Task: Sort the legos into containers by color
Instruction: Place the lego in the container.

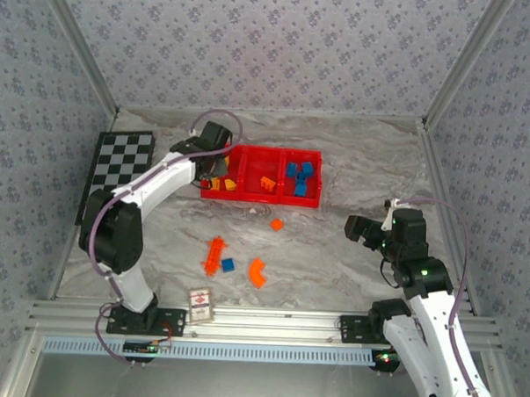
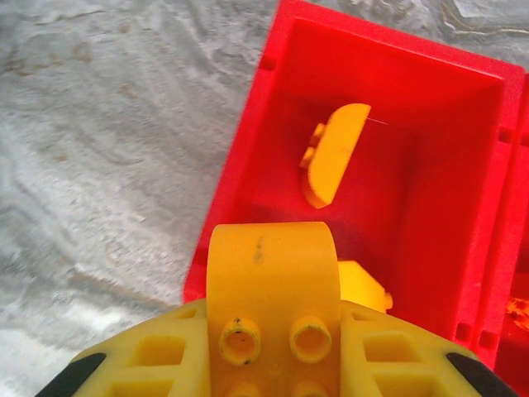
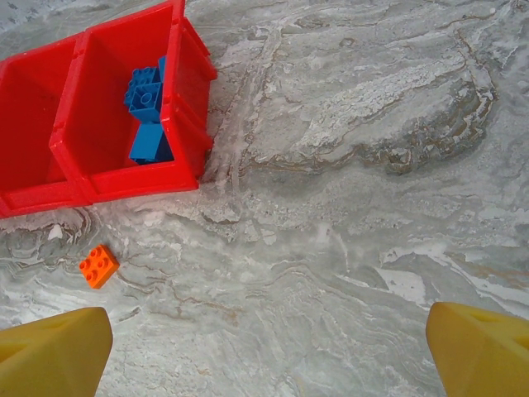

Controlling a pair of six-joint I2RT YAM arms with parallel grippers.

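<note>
My left gripper (image 1: 215, 166) (image 2: 273, 360) is shut on a curved yellow brick (image 2: 271, 281), held over the left compartment of the red tray (image 1: 276, 151) (image 2: 240, 165). Inside that compartment lie a yellow curved piece (image 2: 335, 153) and another yellow brick (image 2: 365, 285). The middle compartment holds orange bricks (image 1: 267, 184), the right one blue bricks (image 1: 299, 174) (image 3: 147, 95). On the table lie a small orange square (image 1: 276, 224) (image 3: 98, 265), a long orange brick (image 1: 214, 254), a blue brick (image 1: 228, 265) and a curved orange one (image 1: 257, 272). My right gripper (image 1: 362, 229) (image 3: 269, 356) hangs open over bare table, right of the tray.
A black-and-white checkerboard (image 1: 117, 166) lies at the far left. A small white card with a red mark (image 1: 200, 303) sits near the front edge by the left arm's base. Patterned walls enclose the marbled table (image 1: 372, 168) on three sides.
</note>
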